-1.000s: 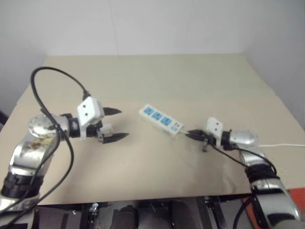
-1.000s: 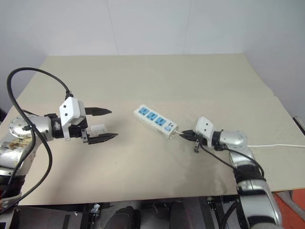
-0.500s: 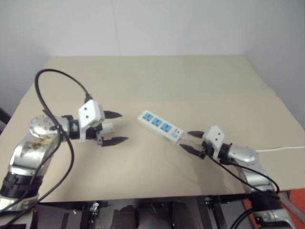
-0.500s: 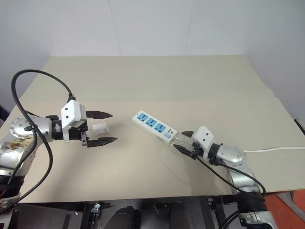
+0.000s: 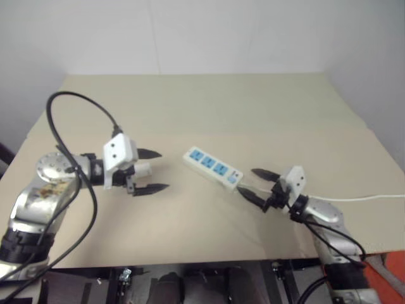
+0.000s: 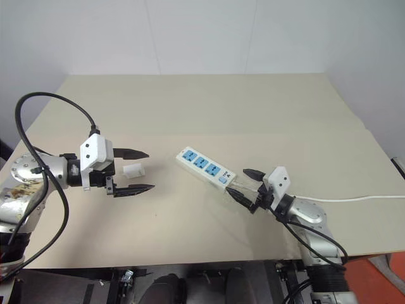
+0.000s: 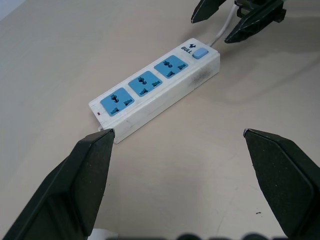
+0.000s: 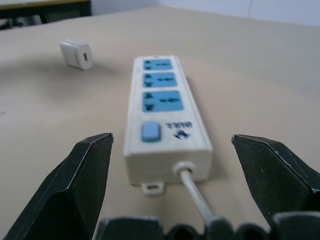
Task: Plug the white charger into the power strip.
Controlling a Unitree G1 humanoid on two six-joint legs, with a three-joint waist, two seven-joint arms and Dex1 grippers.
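The power strip lies flat on the table, slanted, with three blue sockets and a blue switch at its near end. Its white cord runs off to the right. My right gripper is open just behind the switch end, one finger on each side of the cord, touching nothing. The white charger lies on the table left of the strip, between the spread fingers of my open left gripper, which points at the strip. The right wrist view shows the charger beyond the strip.
The tan table reaches back to a white wall, with a seam across its far right part. A black cable loops above my left arm. The near table edge runs just below both arms.
My right gripper, shut at the strip's cord end a second ago, has opened wide and drawn back a little along the cord. The left gripper and charger kept still.
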